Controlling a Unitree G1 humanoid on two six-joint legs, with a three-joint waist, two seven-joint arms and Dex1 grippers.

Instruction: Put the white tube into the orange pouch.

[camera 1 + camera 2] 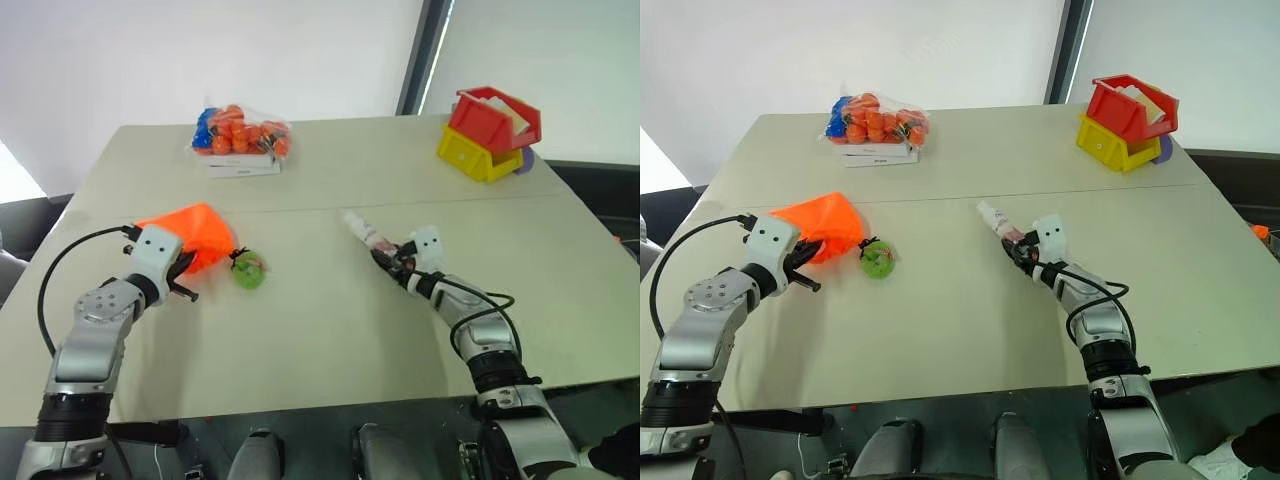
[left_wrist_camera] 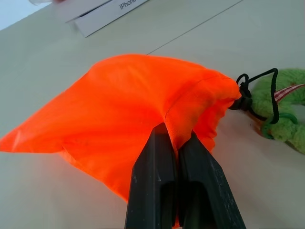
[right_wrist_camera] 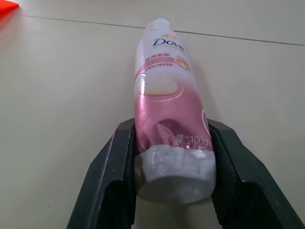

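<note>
1. Fingers of the right gripper point(image 3: 174, 179) sit either side of the tube's point(image 3: 167, 119) cap end and look pressed against it; whether the grip is fully firm is hard to tell. The tube lies flat on the table point(image 1: 330, 330), tail pointing away, so taking it by the cap suits sliding it tail-first into a bag.
2. Left gripper point(image 2: 178, 157) has its fingers closed tight on a fold of the pouch point(image 2: 124, 109) beside the mouth, probably to steady the mouth for the tube.
3. Pouch rests on the table well apart from the tube; its cord runs to a green plush toy just beside it. Nothing can be seen inside.
4. Farther back, a clear bag point(image 1: 240, 130) holds orange and blue balls, and stacked red and yellow bins point(image 1: 488, 135) have unclear contents.
</note>
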